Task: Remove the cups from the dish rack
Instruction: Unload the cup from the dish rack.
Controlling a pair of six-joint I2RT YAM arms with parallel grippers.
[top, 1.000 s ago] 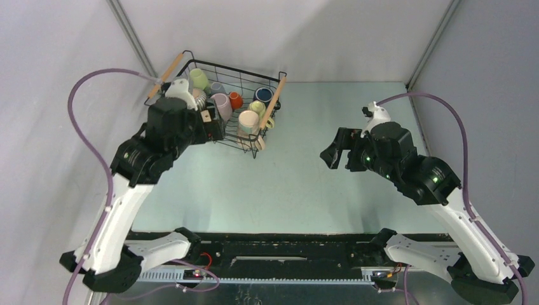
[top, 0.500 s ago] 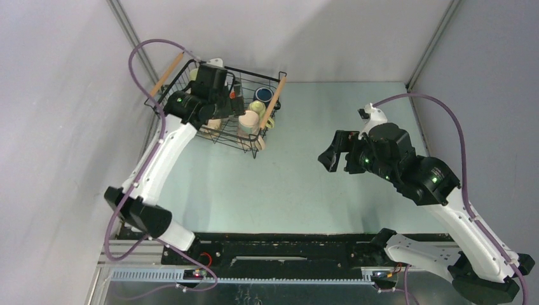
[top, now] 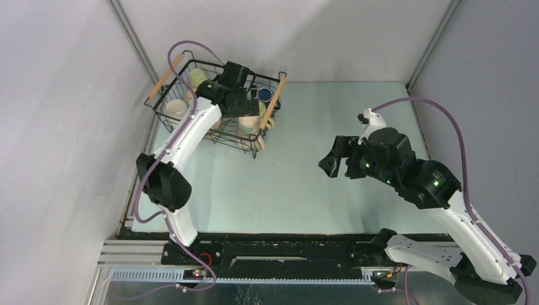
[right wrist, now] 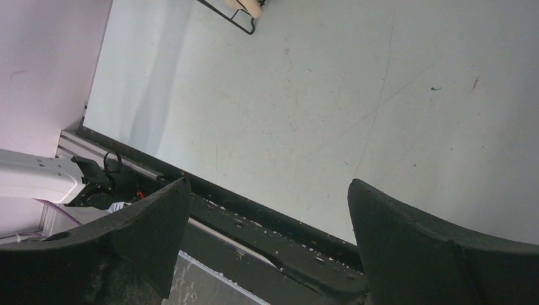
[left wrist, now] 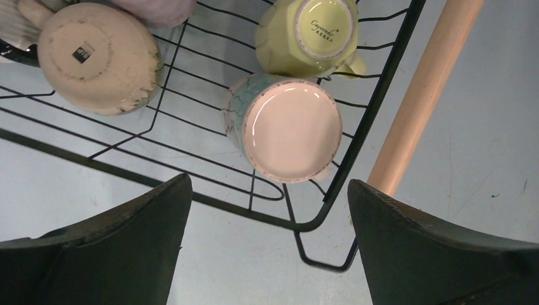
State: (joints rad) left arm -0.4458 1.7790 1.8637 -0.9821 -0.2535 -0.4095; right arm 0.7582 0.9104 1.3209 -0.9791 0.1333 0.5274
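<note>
The black wire dish rack (top: pixel 238 141) with wooden bar handles (top: pixel 274 101) stands at the table's back left. In it sit a pale green cup (top: pixel 198 77), a cream cup (top: pixel 176 109) and a navy cup (top: pixel 264 94). My left gripper (top: pixel 245 109) hangs open over the rack's right half. From its wrist I look down on an upside-down pale blue cup with a pink base (left wrist: pixel 289 130), a yellow cup (left wrist: pixel 311 35) and a cream cup (left wrist: pixel 98 60); the left gripper (left wrist: pixel 267 190) holds nothing. My right gripper (top: pixel 334 159) stands open and empty above the table's right side.
The rack's near right corner wire (left wrist: pixel 343 171) and its wooden handle (left wrist: pixel 426 95) lie just under the left jaws. The right wrist view shows bare table (right wrist: pixel 330 95), the rack's corner (right wrist: pixel 238 16) far off and the black base rail (right wrist: pixel 267 222) at the near edge.
My left arm has swung from the rack's left side down and across it to its right half. The right arm has barely shifted. Both grippers stayed open.
</note>
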